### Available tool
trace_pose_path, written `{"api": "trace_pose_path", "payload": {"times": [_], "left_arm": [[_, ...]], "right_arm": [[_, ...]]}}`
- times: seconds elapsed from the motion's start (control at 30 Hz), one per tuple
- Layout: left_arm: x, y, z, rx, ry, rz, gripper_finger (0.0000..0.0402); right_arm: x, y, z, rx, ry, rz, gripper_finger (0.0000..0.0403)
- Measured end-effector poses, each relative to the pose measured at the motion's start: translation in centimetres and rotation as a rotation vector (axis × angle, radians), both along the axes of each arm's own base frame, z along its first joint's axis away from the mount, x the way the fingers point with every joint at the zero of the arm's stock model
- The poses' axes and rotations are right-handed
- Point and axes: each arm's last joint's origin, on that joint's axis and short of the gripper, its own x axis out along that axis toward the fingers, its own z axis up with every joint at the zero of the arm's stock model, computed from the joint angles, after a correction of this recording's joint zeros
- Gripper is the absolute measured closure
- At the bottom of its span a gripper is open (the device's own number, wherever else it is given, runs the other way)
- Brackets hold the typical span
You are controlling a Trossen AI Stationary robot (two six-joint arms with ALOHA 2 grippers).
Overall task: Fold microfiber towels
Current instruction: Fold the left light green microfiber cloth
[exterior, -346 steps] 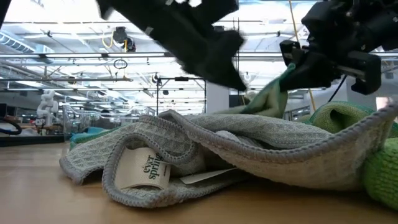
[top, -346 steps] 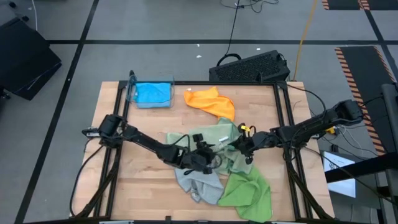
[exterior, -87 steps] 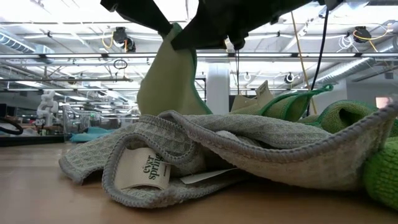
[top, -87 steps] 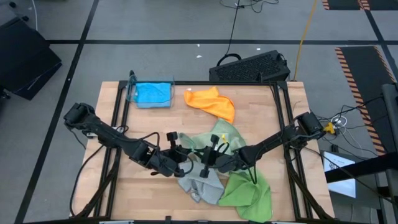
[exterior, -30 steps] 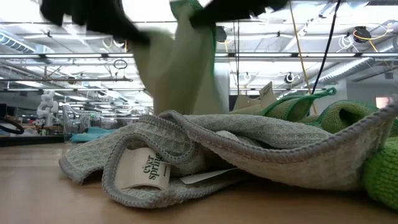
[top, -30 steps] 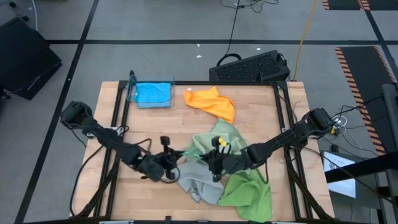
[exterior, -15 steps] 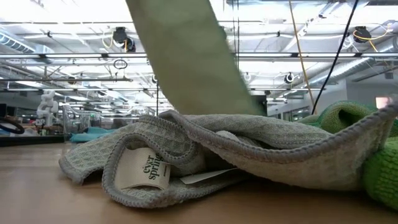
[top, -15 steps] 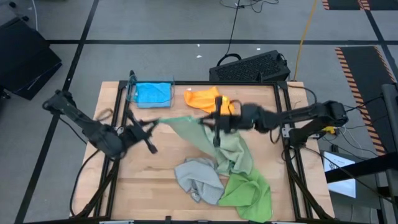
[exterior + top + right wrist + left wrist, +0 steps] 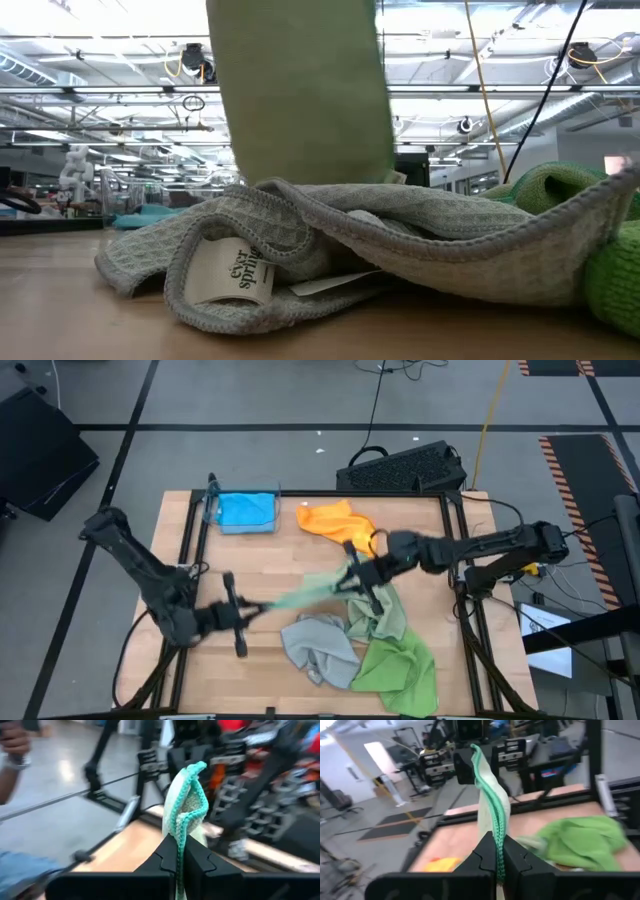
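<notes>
From the high view we see the left gripper (image 9: 243, 612) and the right gripper (image 9: 352, 579) holding one pale sage green towel (image 9: 300, 596) stretched between them above the table (image 9: 260, 555). Under the right arm lies the second sage towel (image 9: 380, 615), with the light grey towel (image 9: 318, 648) and the bright green towel (image 9: 400, 665) just beside it near the front edge. The orange towel (image 9: 340, 523) and the bright blue towel (image 9: 245, 510) lie at the far edge, only the blue one well apart from the pile; we cannot tell whether the blue one sits in a holder.

In the low view the held sage towel (image 9: 300, 90) hangs above the grey towel (image 9: 340, 250), whose white sewn label (image 9: 235, 272) reads "ever spring". Bright green cloth (image 9: 610, 270) lies at its right.

In the left wrist view, the left gripper (image 9: 499, 862) has its jaws clamped together on the towel's teal-stitched edge (image 9: 492, 807), with the bright green towel (image 9: 580, 837) on the table beyond.

In the right wrist view, the right gripper (image 9: 181, 857) is likewise pinched tight on the stitched edge (image 9: 187, 800). A person's hand (image 9: 15, 742) shows in the room beyond.
</notes>
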Motion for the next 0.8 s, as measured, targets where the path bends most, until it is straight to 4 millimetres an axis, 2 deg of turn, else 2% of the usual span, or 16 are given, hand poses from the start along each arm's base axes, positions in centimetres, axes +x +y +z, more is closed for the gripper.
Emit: {"api": "trace_pose_path", "payload": {"times": [0.1, 0.23, 0.3, 0.4, 0.47, 0.53, 0.67, 0.8], "left_arm": [[1.2, -2.1, -2.0, -0.011, 0.021, -0.044, 0.0398], [2.2, -4.3, -3.9, -0.021, 0.019, -0.085, 0.0396], [2.5, -4.9, -4.1, -0.014, -0.007, -0.100, 0.0395], [3.1, -4.6, -3.4, 0.022, -0.071, -0.028, 0.0398], [3.9, -3.4, -2.8, 0.057, -0.100, 0.089, 0.0397], [4.7, -1.7, -1.9, 0.114, -0.106, 0.178, 0.0395], [5.2, 2.9, 1.0, 0.165, -0.150, 0.302, 0.0398], [4.0, 8.4, 4.0, 0.183, -0.182, 0.410, 0.0397]], "right_arm": [[-0.6, 2.0, -2.2, 0.026, 0.048, 0.056, 0.0401], [-1.7, 4.5, -4.5, 0.041, 0.024, 0.051, 0.0401], [-2.0, 5.3, -4.8, 0.032, -0.027, 0.050, 0.0401], [-2.1, 5.5, -3.8, 0.036, -0.163, -0.016, 0.0401], [-2.0, 4.8, -3.0, 0.006, -0.265, -0.108, 0.0401], [-1.6, 3.1, -2.0, -0.008, -0.371, -0.201, 0.0401], [-0.9, -1.7, 0.3, 0.061, -0.483, -0.324, 0.0401], [-0.2, -6.7, 2.7, 0.131, -0.513, -0.362, 0.0401]]}}
